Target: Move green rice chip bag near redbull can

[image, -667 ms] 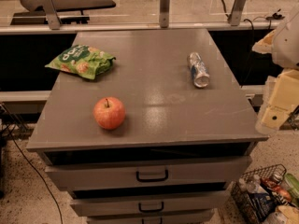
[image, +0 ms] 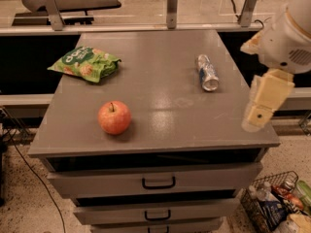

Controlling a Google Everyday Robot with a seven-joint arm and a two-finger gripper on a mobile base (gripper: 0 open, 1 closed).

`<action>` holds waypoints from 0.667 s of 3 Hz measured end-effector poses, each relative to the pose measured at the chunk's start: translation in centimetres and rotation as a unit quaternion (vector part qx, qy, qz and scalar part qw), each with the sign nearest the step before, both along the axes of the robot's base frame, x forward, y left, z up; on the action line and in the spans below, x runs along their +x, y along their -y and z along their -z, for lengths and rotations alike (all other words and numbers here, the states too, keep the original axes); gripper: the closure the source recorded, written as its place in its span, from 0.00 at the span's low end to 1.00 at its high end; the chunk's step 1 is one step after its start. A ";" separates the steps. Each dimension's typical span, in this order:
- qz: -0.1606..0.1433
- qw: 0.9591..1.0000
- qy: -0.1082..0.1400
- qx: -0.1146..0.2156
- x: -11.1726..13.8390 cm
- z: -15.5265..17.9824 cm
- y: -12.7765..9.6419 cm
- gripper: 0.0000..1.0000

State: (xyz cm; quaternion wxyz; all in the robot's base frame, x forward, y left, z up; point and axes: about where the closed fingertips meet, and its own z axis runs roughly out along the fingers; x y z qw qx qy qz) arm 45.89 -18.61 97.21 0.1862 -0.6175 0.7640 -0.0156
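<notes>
The green rice chip bag (image: 85,63) lies flat at the back left of the grey cabinet top (image: 160,106). The redbull can (image: 207,72) lies on its side at the back right, its shiny round end facing the front. The two are far apart, with bare top between them. My gripper (image: 262,106) hangs at the right edge of the cabinet top, below the white arm (image: 289,33). It is in front of and to the right of the can, and it holds nothing that I can see.
A red apple (image: 114,117) stands front left on the top. Drawers with black handles (image: 158,182) lie below the front edge. A wire basket of items (image: 277,203) sits on the floor at the lower right. A rail with posts (image: 170,28) runs behind the cabinet.
My arm and gripper have moved left, in over the right edge of the cabinet top. The bag, can and apple have not moved.
</notes>
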 end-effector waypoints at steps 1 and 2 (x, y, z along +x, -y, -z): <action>-0.042 0.998 0.016 0.042 4.9 1.2 -6.3 0.00; -0.081 0.992 0.038 0.084 10.4 1.4 -13.0 0.00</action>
